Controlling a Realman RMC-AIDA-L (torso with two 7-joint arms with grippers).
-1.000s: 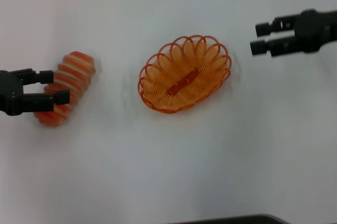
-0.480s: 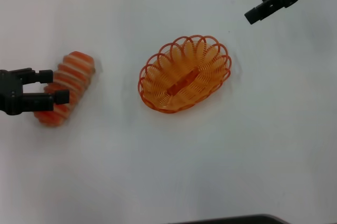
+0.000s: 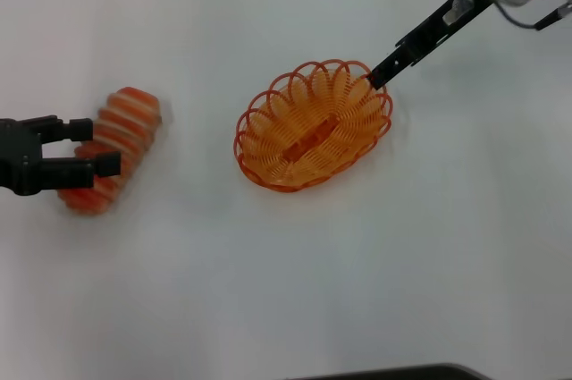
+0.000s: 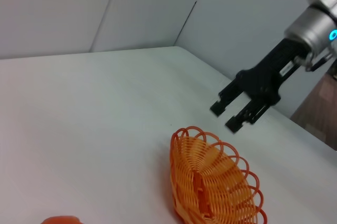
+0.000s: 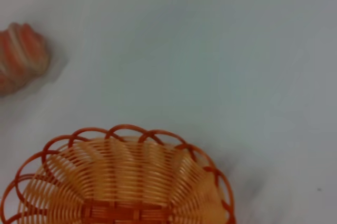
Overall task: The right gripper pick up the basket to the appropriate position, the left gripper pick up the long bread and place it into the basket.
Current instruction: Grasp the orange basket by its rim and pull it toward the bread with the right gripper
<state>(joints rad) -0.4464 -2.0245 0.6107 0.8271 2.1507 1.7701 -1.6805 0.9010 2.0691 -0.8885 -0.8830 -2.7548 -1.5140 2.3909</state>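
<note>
The orange wire basket [image 3: 313, 125] sits empty in the middle of the white table. It also shows in the left wrist view [image 4: 210, 182] and the right wrist view [image 5: 126, 182]. My right gripper [image 3: 380, 76] points down at the basket's far right rim, just above it; the left wrist view shows the right gripper [image 4: 225, 117] open and empty. The long bread [image 3: 121, 134], orange-red with cream stripes, lies at the left and shows in the right wrist view [image 5: 21, 55]. My left gripper [image 3: 96, 147] is open, its fingers over the bread's near half.
The white table [image 3: 286, 273] carries nothing else. A dark edge [image 3: 384, 371] shows at the bottom of the head view. Grey walls [image 4: 79, 8] stand behind the table in the left wrist view.
My right gripper has swung from the far right down and in to the basket's far right rim. The left gripper, bread and basket have not moved.
</note>
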